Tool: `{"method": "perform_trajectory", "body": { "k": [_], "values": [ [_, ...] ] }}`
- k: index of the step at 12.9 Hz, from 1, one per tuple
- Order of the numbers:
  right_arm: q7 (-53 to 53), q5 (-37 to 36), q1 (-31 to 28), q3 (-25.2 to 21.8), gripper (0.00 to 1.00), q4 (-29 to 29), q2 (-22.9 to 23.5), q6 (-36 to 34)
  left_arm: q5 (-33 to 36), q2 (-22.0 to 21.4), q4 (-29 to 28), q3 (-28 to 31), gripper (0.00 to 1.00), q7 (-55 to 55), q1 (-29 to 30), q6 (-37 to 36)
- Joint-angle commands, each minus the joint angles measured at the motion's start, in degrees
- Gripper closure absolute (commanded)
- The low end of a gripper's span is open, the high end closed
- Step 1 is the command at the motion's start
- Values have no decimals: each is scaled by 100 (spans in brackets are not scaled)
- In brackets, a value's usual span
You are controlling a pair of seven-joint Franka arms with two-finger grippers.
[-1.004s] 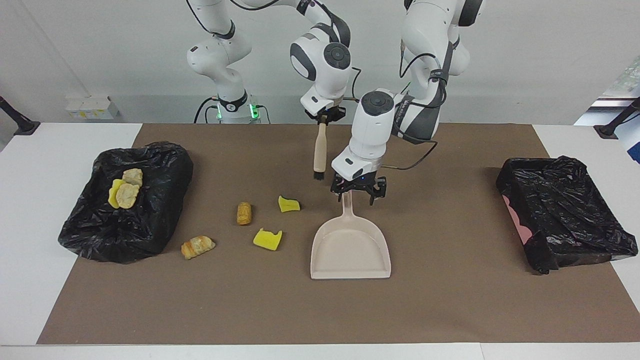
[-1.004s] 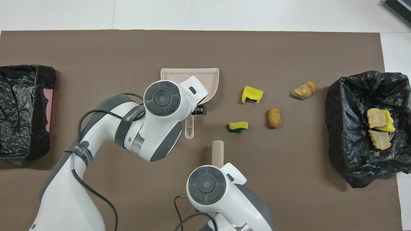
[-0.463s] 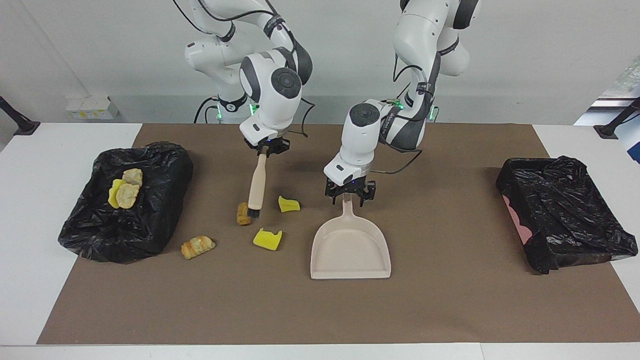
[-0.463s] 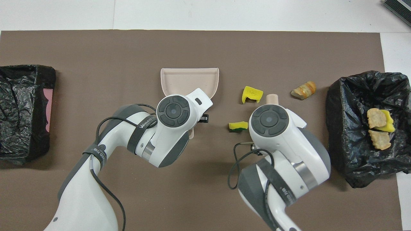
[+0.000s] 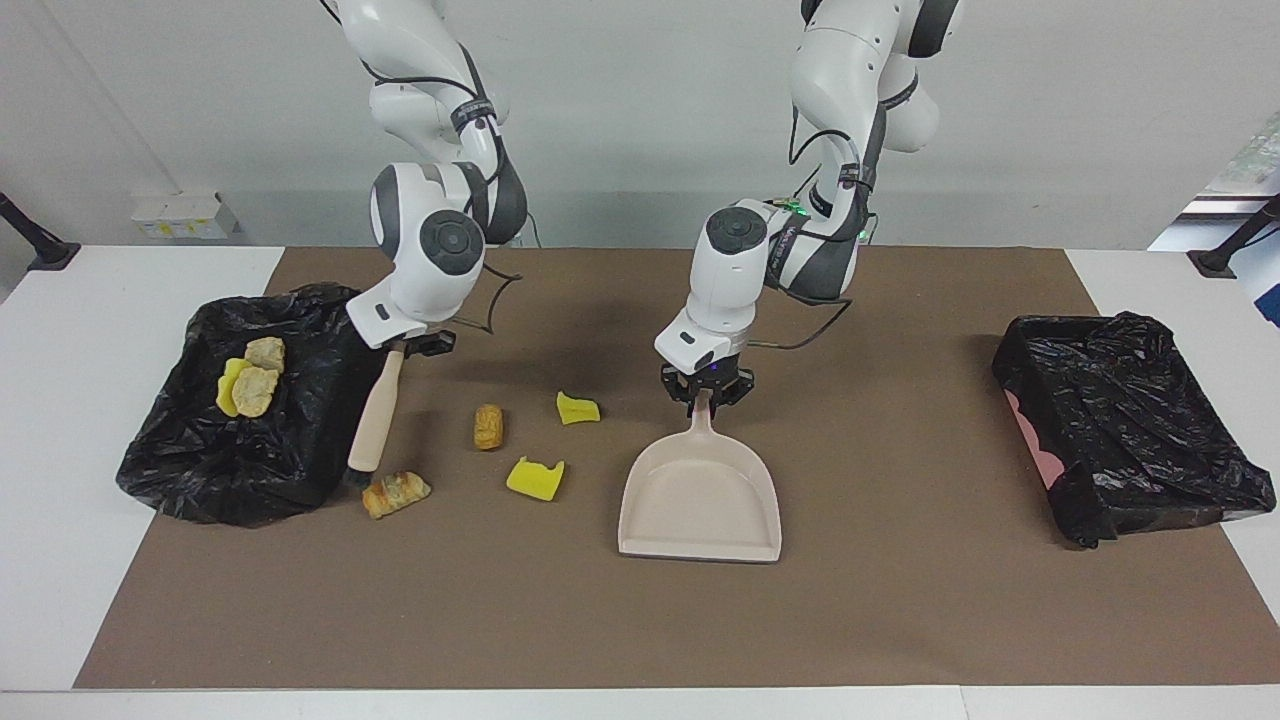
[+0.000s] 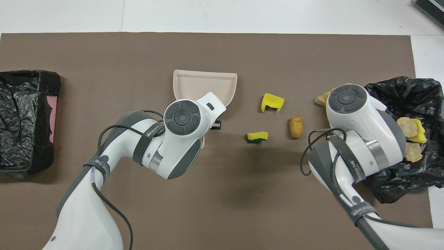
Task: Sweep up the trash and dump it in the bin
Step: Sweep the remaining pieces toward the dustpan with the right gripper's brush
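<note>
brown mat (image 5: 900, 600), white table (image 5: 60, 520), seemingly grey wall (image 5: 1050, 100)

— What am I working on here?
— I see a white table (image 5: 60, 420) with a brown mat (image 5: 880, 620) covering most of it.

— And on the mat?
— A beige dustpan (image 5: 700, 500) lies mid-mat. Toward the right arm's end I count four loose pieces: a brown roll (image 5: 487, 427), two yellow foam chunks (image 5: 578, 408) (image 5: 535, 478), and a croissant-like roll (image 5: 396, 493). A black-lined bin (image 5: 290, 440) sits at that end; another black-lined bin (image 5: 1130, 430) sits at the left arm's end.
</note>
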Motion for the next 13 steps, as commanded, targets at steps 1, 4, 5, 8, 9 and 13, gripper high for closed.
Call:
{"method": "perform_trajectory", "body": {
  "k": [1,4,5,8,9,13],
  "values": [
    [-118,-281,-222,87,100,53,322,414,97,-477,-83,39,100,353,118,-521],
    [-432,-28,-153,130,100,-61,384,871,123,-671,-109,39,100,1110,136,-1251],
    [-696,322,-92,131,100,-62,392,994,132,-672,-109,30,100,1460,205,-1270],
    [-1443,886,119,139,100,-105,384,1075,132,-663,-118,30,100,3094,495,-1349],
    [-1750,1096,129,139,100,-123,384,1136,132,-663,-127,30,100,3350,557,-1411],
    [-1990,1406,321,174,100,-202,383,1294,132,-654,-232,30,100,5196,1023,-1393]
  ]
}}
